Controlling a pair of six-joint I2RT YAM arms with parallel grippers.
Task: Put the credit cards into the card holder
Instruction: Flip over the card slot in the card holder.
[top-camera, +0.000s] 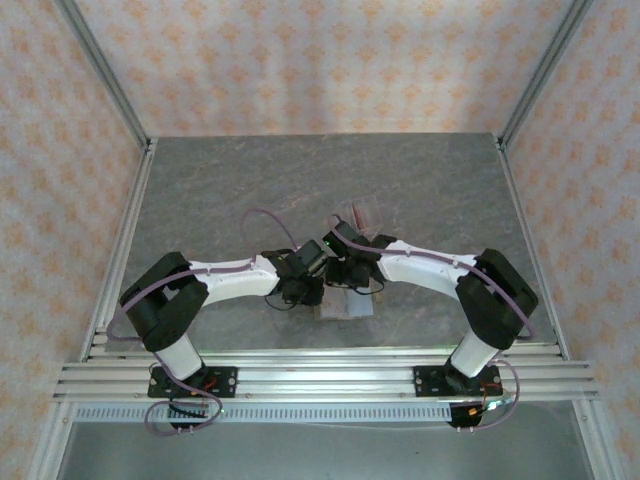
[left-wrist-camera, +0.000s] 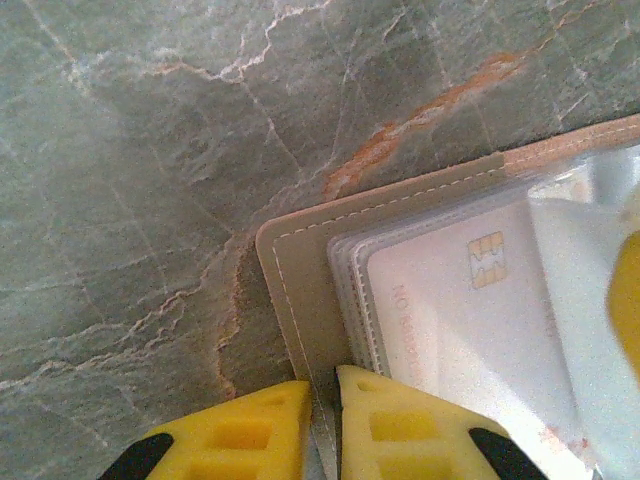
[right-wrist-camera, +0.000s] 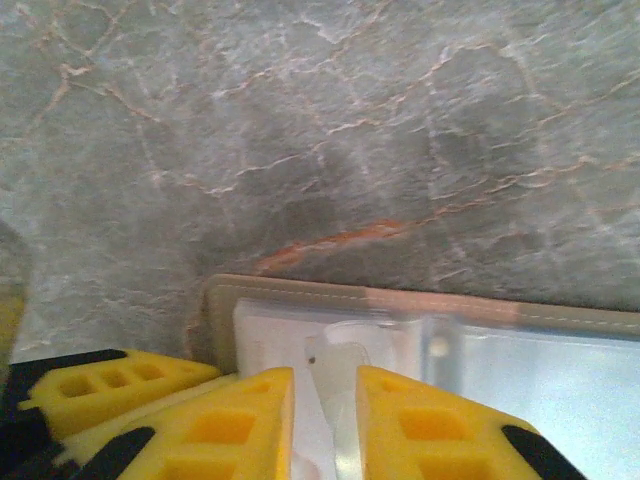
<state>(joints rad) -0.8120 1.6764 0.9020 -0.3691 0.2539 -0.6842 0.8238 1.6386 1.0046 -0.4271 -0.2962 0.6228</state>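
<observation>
The card holder (left-wrist-camera: 300, 290) lies open on the stone table, tan outside with clear sleeves (left-wrist-camera: 350, 290) inside. One pale credit card (left-wrist-camera: 450, 330) with a gold chip sits in those sleeves. My left gripper (left-wrist-camera: 323, 385) is shut on the holder's tan edge. My right gripper (right-wrist-camera: 325, 375) hovers over the same holder (right-wrist-camera: 300, 292), jaws slightly apart, a raised clear sleeve flap (right-wrist-camera: 345, 380) standing loose between them. From above, both grippers meet at mid-table, the left gripper (top-camera: 300, 290) beside the right gripper (top-camera: 345, 275), and hide only the back part of the holder (top-camera: 345, 310).
A clear plastic slotted rack (top-camera: 360, 212) stands just beyond the grippers. The left gripper's yellow finger (right-wrist-camera: 100, 395) shows at the lower left of the right wrist view. Patterned walls and metal rails enclose the table (top-camera: 230, 190).
</observation>
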